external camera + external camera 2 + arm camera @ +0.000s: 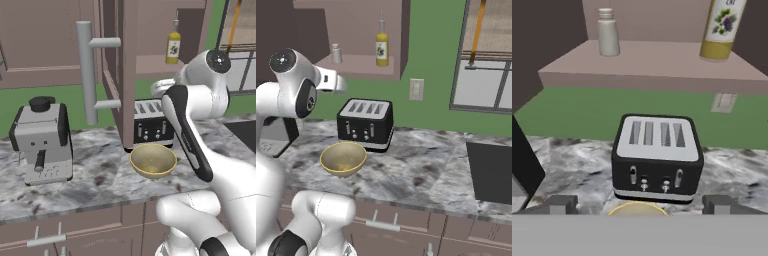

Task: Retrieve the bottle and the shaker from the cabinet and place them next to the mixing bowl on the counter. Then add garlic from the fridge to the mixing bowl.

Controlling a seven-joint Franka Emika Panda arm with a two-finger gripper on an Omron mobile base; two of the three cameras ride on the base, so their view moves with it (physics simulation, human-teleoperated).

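Note:
The cabinet (126, 70) stands with its door swung open, bar handle (87, 72) toward me. On its shelf (363, 66) the yellow-olive bottle (382, 47) (722, 30) stands upright at the right. The pale grey shaker (335, 53) (608, 33) stands upright at the left. My gripper (639, 205) (341, 84) is open and holds nothing. It hovers in front of the shelf, at about its height, short of the toaster. The tan-yellow mixing bowl (153, 160) (343, 158) sits on the marbled counter (90, 175) in front of the toaster. The garlic and the fridge are out of view.
A black four-slot toaster (657, 157) (366, 122) stands under the cabinet, right behind the bowl. A grey coffee machine (42, 137) is at the counter's left. A dark cooktop (491, 172) lies at the right. The open door juts out over the counter.

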